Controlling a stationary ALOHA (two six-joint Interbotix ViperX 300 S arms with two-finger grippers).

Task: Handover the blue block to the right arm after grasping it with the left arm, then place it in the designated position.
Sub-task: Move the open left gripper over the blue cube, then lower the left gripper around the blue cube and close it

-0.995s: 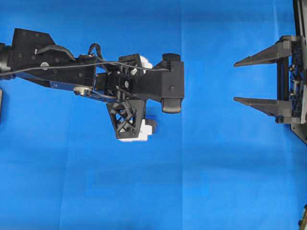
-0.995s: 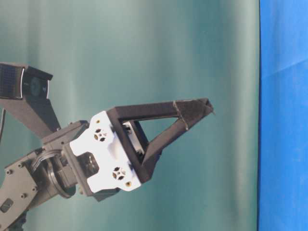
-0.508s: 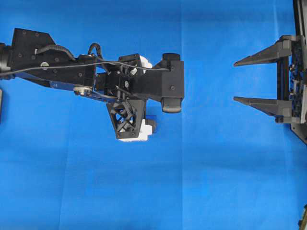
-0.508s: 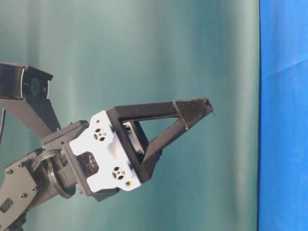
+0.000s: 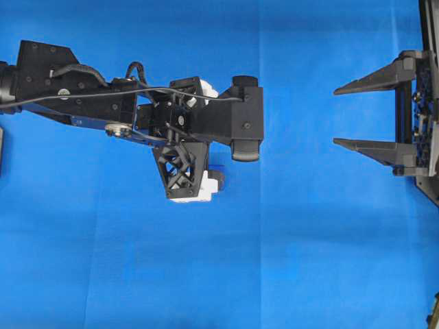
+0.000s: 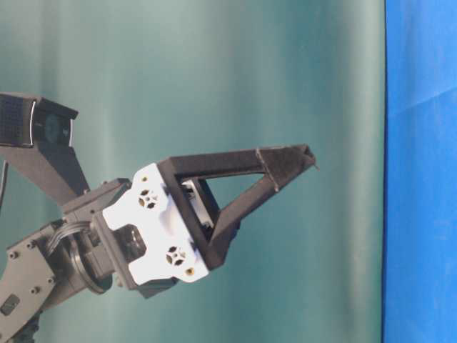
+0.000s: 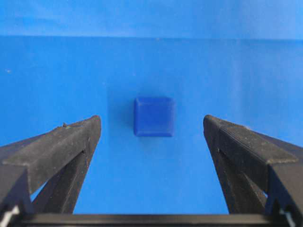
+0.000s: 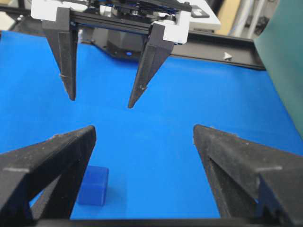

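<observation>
Two black robot grippers stand with fingers spread wide and empty, the left gripper [image 7: 151,130] poised above the small royal-blue cube [image 7: 153,116] on the blue cloth [image 5: 309,260], apparently lined up to grasp it, the right gripper [image 5: 343,115] waiting well apart.

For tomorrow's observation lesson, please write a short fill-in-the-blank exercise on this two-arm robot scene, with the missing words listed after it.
1. The blue block rests on a cloth of the colour ____.
2. The left tool has its fingers spread ____, with nothing between them.
3. In the left wrist view the block lies ____ the two fingertips, touching neither.
4. The right tool holds ____.

Missing words: blue; open; between; nothing
</observation>
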